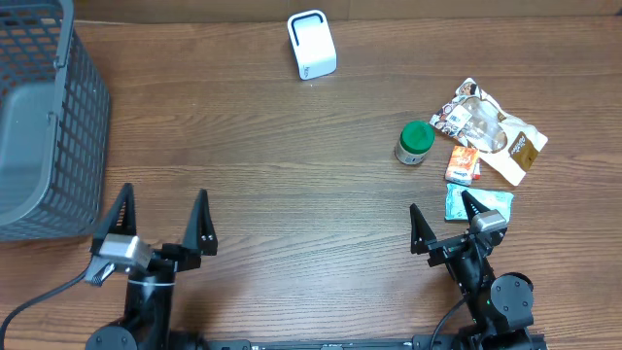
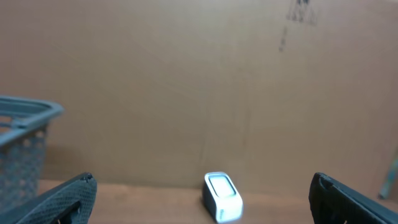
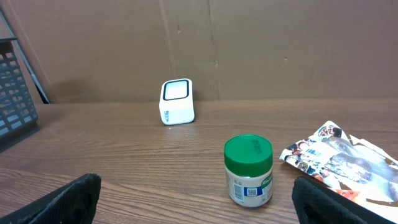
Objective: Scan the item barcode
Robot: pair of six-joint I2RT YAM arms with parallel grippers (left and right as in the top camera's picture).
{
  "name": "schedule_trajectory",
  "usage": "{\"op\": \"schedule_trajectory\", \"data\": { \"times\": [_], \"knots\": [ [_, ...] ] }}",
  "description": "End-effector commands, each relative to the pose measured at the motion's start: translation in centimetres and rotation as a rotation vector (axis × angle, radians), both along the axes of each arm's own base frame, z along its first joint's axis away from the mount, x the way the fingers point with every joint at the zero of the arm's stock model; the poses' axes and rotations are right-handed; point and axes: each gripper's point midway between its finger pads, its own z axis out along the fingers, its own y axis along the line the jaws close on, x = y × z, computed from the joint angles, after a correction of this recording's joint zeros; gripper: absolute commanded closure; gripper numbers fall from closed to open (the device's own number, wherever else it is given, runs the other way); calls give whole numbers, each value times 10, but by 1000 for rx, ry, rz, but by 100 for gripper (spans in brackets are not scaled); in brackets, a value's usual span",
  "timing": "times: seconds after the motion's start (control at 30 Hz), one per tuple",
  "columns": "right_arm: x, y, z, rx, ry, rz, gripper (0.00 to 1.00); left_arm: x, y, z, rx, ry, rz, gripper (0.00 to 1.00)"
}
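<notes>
Both grippers are empty near the front edge of the table [image 1: 292, 175], the right gripper [image 1: 439, 202] and the left gripper [image 1: 163, 192] each with jaws spread wide. The right one is better placed: the green-lidded jar [image 1: 415, 142] stands just ahead of it, toward the right edge. Gripping its sides below the lid, label [image 3: 250, 186] uncovered, should suit presenting it to the white scanner [image 1: 312, 45] at the back edge. Only the right wrist view shows the jar's label; only overhead shows the orange packet [image 1: 463, 164] and teal packet [image 1: 481, 204] nearby.

Left claw [image 1: 162, 193] and right claw [image 1: 439, 202] gape wide.
</notes>
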Motion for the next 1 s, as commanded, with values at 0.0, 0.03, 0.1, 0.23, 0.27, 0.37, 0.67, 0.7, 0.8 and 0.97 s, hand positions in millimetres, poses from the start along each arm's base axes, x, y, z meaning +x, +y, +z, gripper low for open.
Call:
{"op": "schedule_trajectory", "data": {
  "times": [0.0,0.03,0.1,0.23,0.27,0.37,0.67,0.7,0.8,0.97],
  "knots": [
    [1,-3,-3,0,-1,-18,0,-9,24,6,-21,-46,139,0],
    [1,-3,-3,0,-1,-18,0,-10,28,7,-28,-53,161,0],
    [1,-3,-3,0,-1,-18,0,-13,35,7,-42,-63,200,0],
    [1,-3,-3,0,-1,-18,0,-14,42,8,-60,-119,232,0],
    [1,-3,-3,0,-1,-18,0,-14,42,8,-62,-132,234,0],
    [1,-3,-3,0,-1,-18,0,-13,41,8,-61,-184,230,0],
    [1,-3,-3,0,-1,-18,0,-15,25,4,60,-328,185,0],
    [1,-3,-3,0,-1,-18,0,-12,24,-1,68,-321,178,0],
    [1,-3,-3,0,-1,-18,0,-6,23,-15,86,-292,168,0],
    [1,-3,-3,0,-1,-18,0,11,26,-51,93,-169,179,0]
  ]
}}
